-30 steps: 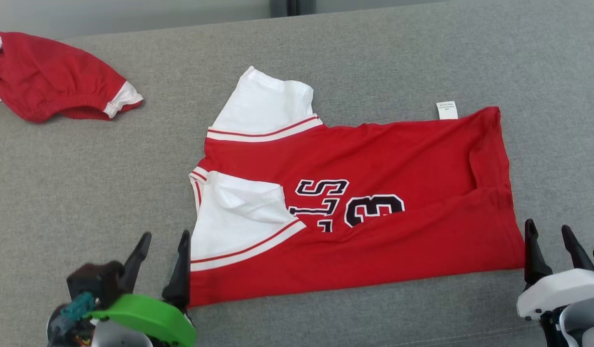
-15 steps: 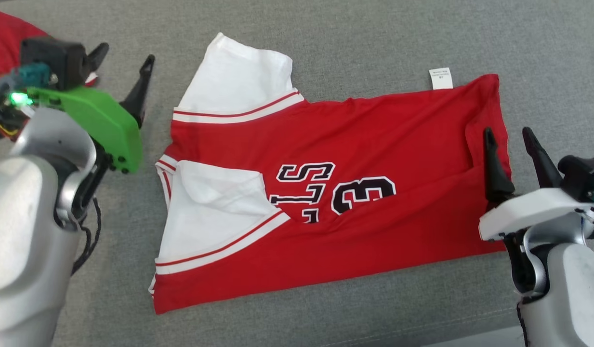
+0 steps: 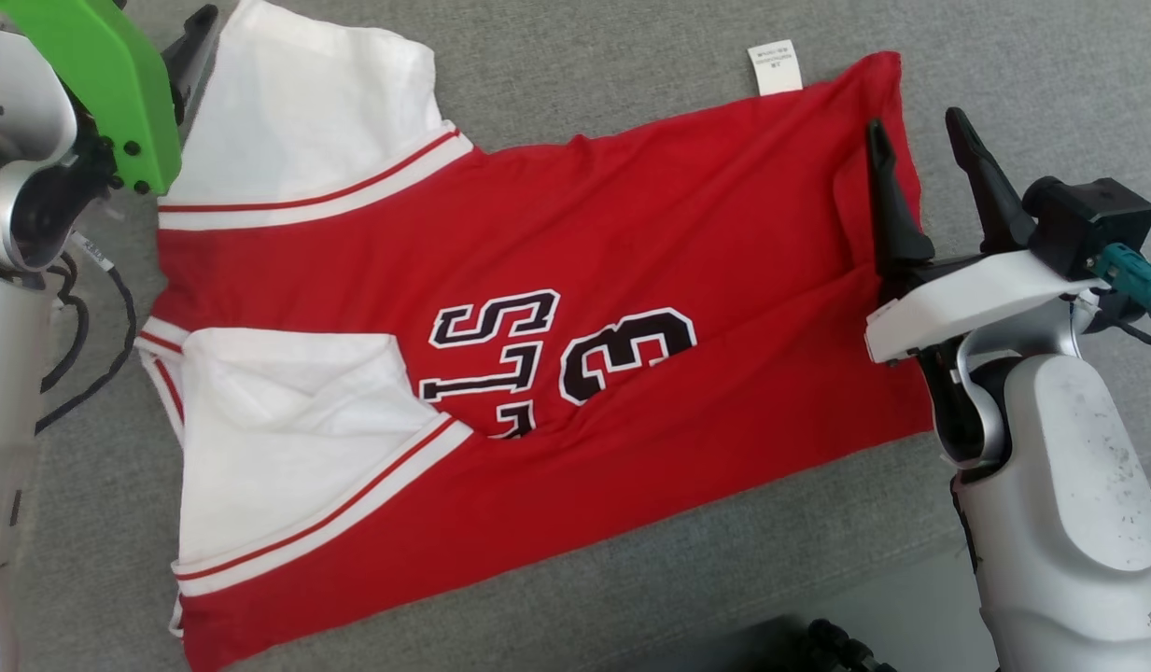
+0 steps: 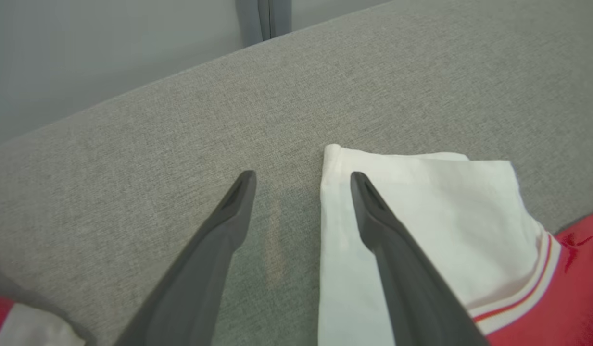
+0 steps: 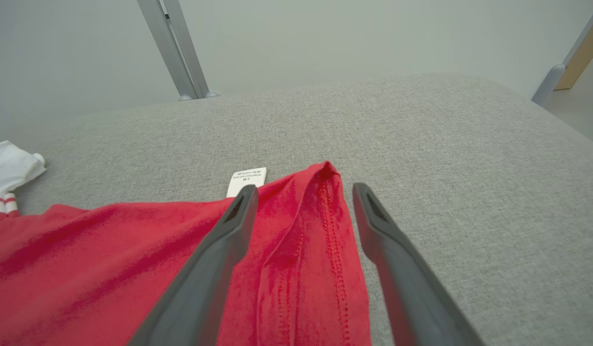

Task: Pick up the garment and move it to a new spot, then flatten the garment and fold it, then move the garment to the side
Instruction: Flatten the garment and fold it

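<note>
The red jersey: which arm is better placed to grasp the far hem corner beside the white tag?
The right. The right gripper is open, straddling the hem of the jersey near the tag; the left gripper is at the white sleeve.

Label (image 3: 774,67) print illegibly small; lettering (image 3: 489,336) of the garment (image 3: 687,215) half under a fold; sleeve (image 3: 304,103) past top edge.

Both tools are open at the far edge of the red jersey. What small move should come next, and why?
Probably lower both and close. The open left tool straddles the edge of the white short sleeve, the open right tool the stitched hem corner of the red cloth jersey; neither grips cloth yet.
</note>
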`<state>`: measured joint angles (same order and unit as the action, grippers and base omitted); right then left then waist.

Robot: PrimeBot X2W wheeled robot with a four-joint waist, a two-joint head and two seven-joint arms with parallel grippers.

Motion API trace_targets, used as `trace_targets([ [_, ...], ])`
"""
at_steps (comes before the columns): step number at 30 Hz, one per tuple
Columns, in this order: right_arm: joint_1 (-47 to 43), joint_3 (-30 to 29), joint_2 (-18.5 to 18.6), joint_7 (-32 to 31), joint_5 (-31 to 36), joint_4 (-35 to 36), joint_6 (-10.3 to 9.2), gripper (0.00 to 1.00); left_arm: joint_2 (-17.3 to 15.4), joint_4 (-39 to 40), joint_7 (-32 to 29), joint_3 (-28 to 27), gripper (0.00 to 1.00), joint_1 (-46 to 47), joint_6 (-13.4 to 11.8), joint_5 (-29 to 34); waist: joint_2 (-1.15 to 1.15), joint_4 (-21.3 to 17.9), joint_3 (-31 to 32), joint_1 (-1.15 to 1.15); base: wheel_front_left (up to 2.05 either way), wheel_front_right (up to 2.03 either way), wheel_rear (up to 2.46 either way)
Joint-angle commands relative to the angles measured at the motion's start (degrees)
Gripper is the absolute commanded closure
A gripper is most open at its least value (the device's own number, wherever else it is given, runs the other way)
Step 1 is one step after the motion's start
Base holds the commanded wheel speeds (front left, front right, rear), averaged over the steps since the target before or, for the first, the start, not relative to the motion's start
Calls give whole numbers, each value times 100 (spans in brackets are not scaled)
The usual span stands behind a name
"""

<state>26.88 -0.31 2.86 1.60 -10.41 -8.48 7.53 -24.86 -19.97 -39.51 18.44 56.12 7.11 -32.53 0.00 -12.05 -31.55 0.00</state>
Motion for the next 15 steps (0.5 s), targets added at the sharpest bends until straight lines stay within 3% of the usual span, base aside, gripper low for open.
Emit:
trace_targets([
  [1, 117, 48, 5, 56, -29, -50, -8, 0, -127, -43, -70, 1, 0, 103, 21, -44, 0, -351, -322, 0, 0, 0, 0],
  [12, 381, 127, 7, 251, -105, -366, -9, 0, -317, -248, -503, 64, 0, 172, -30, -127, 0, -596, -425, 0, 0, 0, 0],
  [13, 410, 117, 6, 251, -93, -387, -9, 0, -321, -241, -541, 91, 9, 154, -28, -130, 0, -598, -420, 0, 0, 0, 0],
  [15, 485, 109, 6, 220, -41, -440, -9, 0, -314, -219, -583, 131, 59, 138, -25, -149, 0, -595, -405, 0, 0, 0, 0],
])
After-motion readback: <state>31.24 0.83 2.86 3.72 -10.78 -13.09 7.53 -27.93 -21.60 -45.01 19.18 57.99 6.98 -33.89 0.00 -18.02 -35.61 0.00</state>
